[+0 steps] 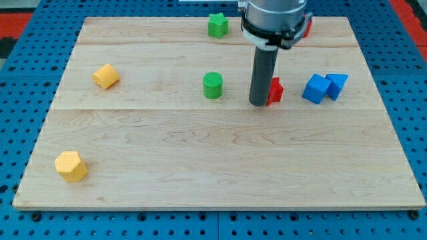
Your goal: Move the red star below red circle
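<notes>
A red block [275,91], mostly hidden behind the rod so its shape is unclear, lies right of the board's middle. My tip [258,103] rests on the board touching that block's left side. Another red block [307,27] shows only as a sliver at the view's top, behind the arm's body; its shape cannot be made out.
A green cylinder [212,85] stands left of my tip. A green star [217,25] lies at the top centre. Two blue blocks [315,89] [336,85] touch at the right. A yellow block [105,76] lies at the left, a yellow hexagon [71,166] at the bottom left.
</notes>
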Tool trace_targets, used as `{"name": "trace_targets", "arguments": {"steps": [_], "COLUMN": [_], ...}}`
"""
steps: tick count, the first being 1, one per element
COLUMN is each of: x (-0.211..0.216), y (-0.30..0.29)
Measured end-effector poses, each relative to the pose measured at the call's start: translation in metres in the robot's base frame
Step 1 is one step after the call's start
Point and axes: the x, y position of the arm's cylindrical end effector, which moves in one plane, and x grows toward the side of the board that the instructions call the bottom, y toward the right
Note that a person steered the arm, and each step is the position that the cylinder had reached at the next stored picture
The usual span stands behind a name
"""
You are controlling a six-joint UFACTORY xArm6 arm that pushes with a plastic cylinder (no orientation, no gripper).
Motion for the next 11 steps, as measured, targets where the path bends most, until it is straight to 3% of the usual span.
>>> {"name": "trace_targets", "arguments": {"steps": [1,3,5,11], "x": [-0.017,0.017,-0.029,-0.071], "y": [0.019,0.024,0.032,0.116]}}
